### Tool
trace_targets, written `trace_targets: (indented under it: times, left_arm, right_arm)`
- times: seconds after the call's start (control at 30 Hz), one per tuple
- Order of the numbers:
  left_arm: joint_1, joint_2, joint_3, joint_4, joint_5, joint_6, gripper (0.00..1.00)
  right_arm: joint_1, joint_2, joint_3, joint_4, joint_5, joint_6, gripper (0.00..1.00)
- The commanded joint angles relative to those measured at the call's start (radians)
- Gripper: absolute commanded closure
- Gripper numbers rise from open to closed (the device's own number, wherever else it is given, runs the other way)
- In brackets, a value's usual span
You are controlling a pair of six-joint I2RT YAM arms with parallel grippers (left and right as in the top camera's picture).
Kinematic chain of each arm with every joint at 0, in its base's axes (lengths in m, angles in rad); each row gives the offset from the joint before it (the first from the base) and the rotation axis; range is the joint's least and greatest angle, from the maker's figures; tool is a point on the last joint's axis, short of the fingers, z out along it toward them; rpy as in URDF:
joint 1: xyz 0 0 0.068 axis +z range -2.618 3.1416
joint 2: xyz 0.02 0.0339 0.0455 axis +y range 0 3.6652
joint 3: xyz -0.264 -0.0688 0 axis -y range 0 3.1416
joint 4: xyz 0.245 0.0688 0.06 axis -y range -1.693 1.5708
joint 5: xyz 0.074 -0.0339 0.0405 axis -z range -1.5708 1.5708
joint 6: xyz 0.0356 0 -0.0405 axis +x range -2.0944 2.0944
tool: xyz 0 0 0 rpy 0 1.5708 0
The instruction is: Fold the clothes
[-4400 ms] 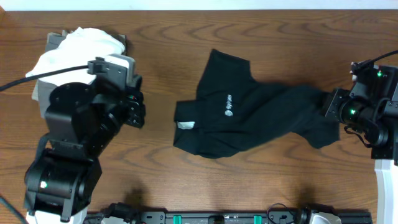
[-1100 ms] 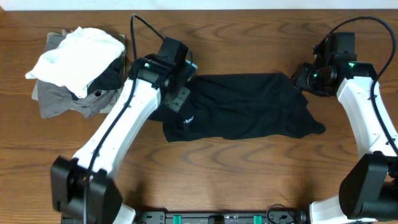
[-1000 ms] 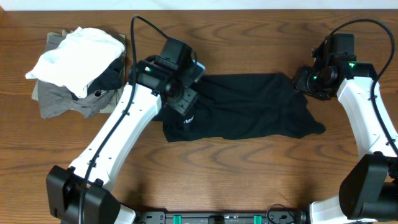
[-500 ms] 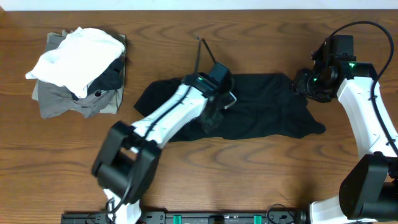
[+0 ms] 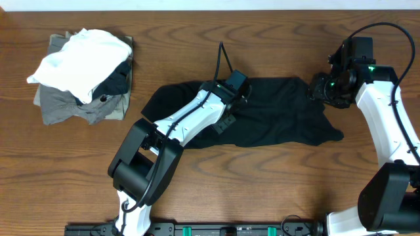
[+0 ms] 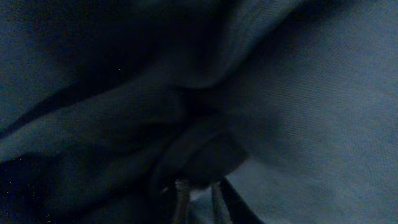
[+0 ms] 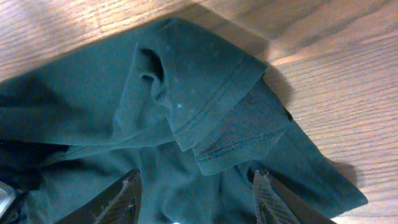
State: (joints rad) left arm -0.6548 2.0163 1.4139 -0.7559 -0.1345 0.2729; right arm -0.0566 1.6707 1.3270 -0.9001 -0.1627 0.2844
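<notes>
Left pincer (image 6: 197,198) closed on a pucker of the black shirt (image 5: 282,111), right pincer (image 7: 198,196) open over its sleeve hem (image 7: 217,93); soft, light cloth will sag, so grip it at such edges.

Left fingers (image 5: 224,122) sit on the spread black shirt (image 5: 282,124).

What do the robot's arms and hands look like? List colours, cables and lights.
Both arms have white links and black joints. A thin black cable loops above the left arm, and another arcs over the right arm. Small green lights glow on the right arm's black housings. The right hand has flat grey fingers.
</notes>
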Motion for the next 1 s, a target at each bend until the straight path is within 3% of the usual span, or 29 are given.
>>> trace_targets:
  times: [0.0,0.23,0.33,0.47,0.63,0.97]
  left_arm:
    - [0.003,-0.018,0.000,-0.001,-0.132,-0.061,0.94]
    - [0.003,-0.128,0.006,-0.001,-0.166,-0.069,0.94]
    - [0.003,-0.183,0.006,-0.002,-0.112,-0.064,0.94]
    - [0.003,-0.184,0.003,-0.008,0.075,-0.044,0.75]
    - [-0.013,-0.095,0.001,0.001,0.098,-0.043,0.55]
    - [-0.026,0.010,0.001,0.066,0.029,-0.121,0.54]
  right_arm:
    - [-0.002,-0.023,0.006,-0.001,0.002,-0.010,0.44]
    - [-0.002,-0.023,0.006,-0.001,0.002,-0.010,0.44]
    - [-0.002,-0.023,0.006,-0.001,0.002,-0.010,0.44]
    - [-0.002,-0.023,0.006,0.000,0.002,-0.010,0.44]
    - [-0.002,-0.023,0.006,0.000,0.002,-0.010,0.44]
    - [-0.002,-0.023,0.006,-0.001,0.002,-0.010,0.44]
